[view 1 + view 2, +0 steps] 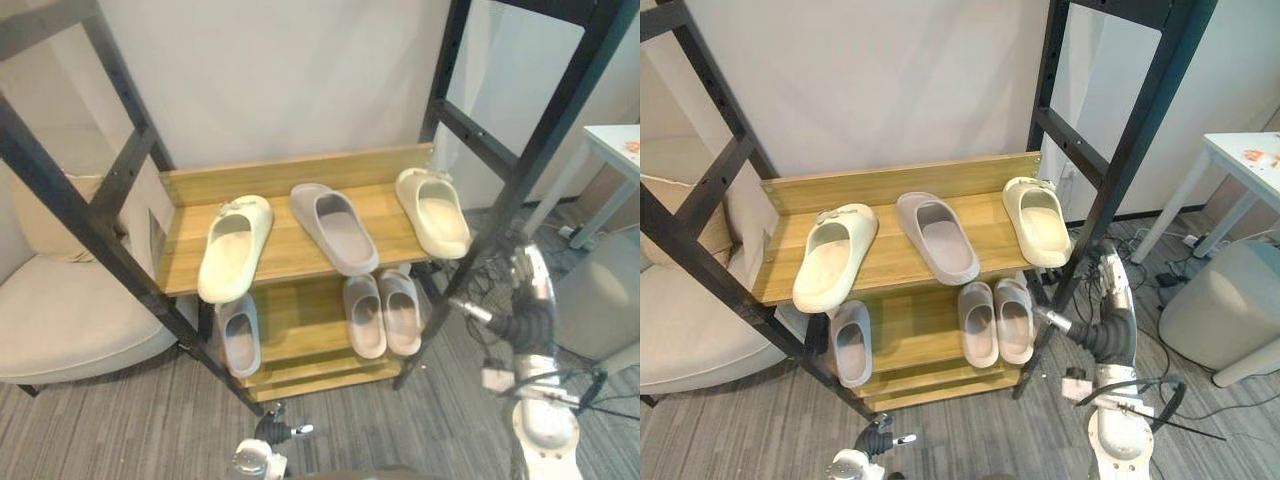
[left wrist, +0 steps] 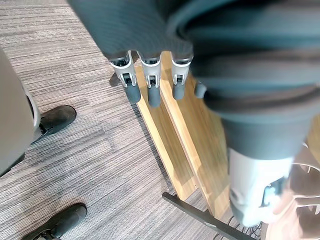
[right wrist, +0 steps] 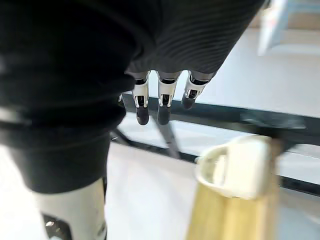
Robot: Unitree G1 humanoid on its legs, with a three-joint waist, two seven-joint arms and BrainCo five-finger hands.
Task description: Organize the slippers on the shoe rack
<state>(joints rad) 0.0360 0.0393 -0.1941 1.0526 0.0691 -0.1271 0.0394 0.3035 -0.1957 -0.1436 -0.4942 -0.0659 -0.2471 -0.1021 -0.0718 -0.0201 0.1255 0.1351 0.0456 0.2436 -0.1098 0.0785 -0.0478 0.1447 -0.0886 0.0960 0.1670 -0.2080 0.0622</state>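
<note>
R hand & L hand: both held empty, fingers straight.
Top shelf is lined w/ left cream slipper, mid grey slipper, right cream slipper; lone grey slipper + grey pair are set on the shelf below.

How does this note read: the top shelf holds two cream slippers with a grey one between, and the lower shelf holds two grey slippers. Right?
No. The right eye view shows three grey slippers on the lower shelf, not two: one at the left, a pair at the right. The top shelf does hold two cream slippers with a grey one between.
</note>
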